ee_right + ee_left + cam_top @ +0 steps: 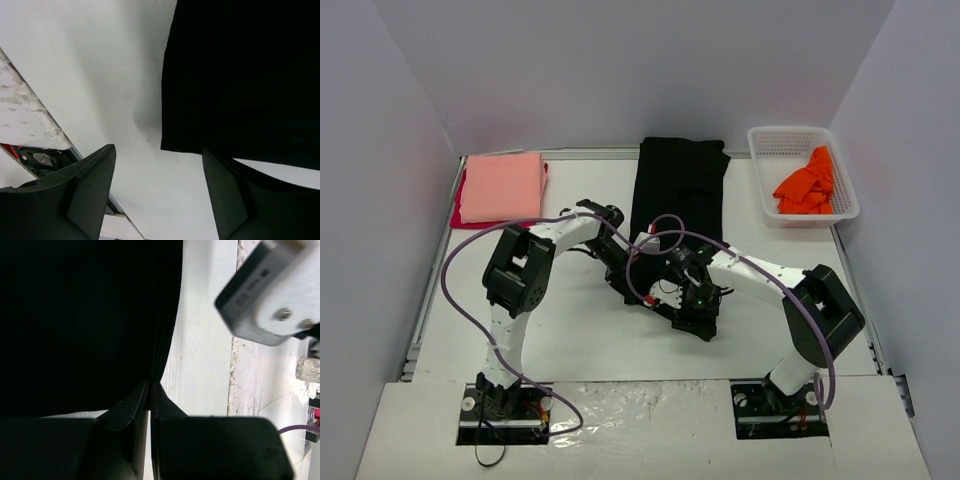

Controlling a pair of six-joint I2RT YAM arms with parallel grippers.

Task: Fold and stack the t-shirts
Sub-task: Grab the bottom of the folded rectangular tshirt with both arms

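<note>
Four t-shirts on one table (pixel 580 340); both pincers work the near end of the black one.

Left pincer (pixel 150 390) is closed, pinching the near hem of the black t-shirt (pixel 680 185). Right pincer (pixel 157 150) stands spread open, with the shirt's corner just beyond its fingers. The black shirt is one long strip, its long axis running straight away from both pincers. Far left of the left pincer, one folded salmon-pink t-shirt (pixel 502 187) lies on one red t-shirt (pixel 460 212). Far right of the right pincer, one orange t-shirt (pixel 807 185) lies crumpled in one white basket (pixel 790 135). Only the wrist views show the pincer tips, and only the top view shows the other three shirts.
</note>
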